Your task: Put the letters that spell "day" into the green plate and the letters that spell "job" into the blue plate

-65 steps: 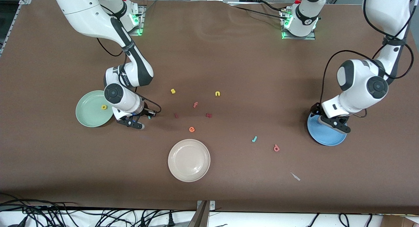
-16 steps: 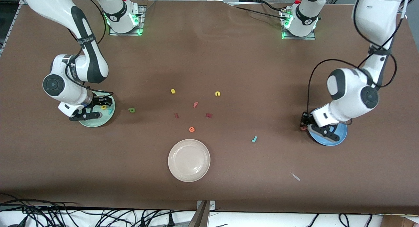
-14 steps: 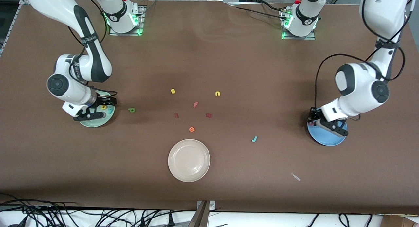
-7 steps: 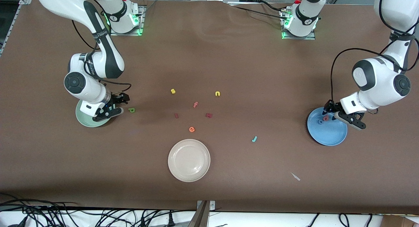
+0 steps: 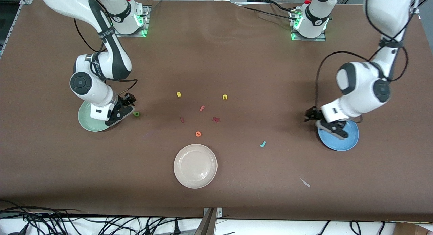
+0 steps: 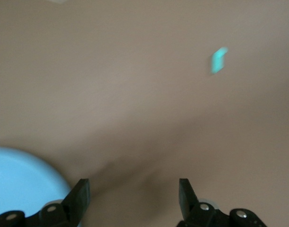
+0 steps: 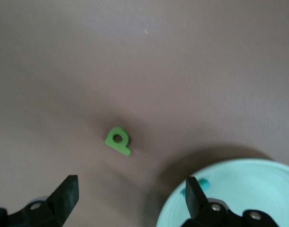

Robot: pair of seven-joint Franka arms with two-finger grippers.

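Across the brown counter (image 5: 236,59) the larger things are set well apart: the green plate (image 5: 86,121) toward the right arm's end, the blue plate (image 5: 348,143) toward the left arm's end, and a cream-white plate (image 5: 195,166) between them, nearest the front camera and no part of the sorting. Most of the green plate is hidden in the front view by the right arm's wrist, so its contents are judged chiefly from the right wrist view, where a teal letter (image 7: 204,185), probably the y, is seen just inside the rim; the yellow a cannot be seen. The blue plate is likewise half covered, and its letters cannot be made out.

The right gripper (image 5: 122,108) is held low over the counter at the green plate's edge, its fingers spread wide with nothing between them, and is aimed at the green d (image 5: 136,114), which lies just beside that plate. The left gripper (image 5: 321,121) is held over the blue plate's rim, fingers apart and empty, facing the teal j (image 5: 263,144), which lies on the counter well apart from the plate. Two letters, by this judgement, are left to be collected. Decoy letters (image 5: 202,108) are scattered near the counter's middle and are best left alone.
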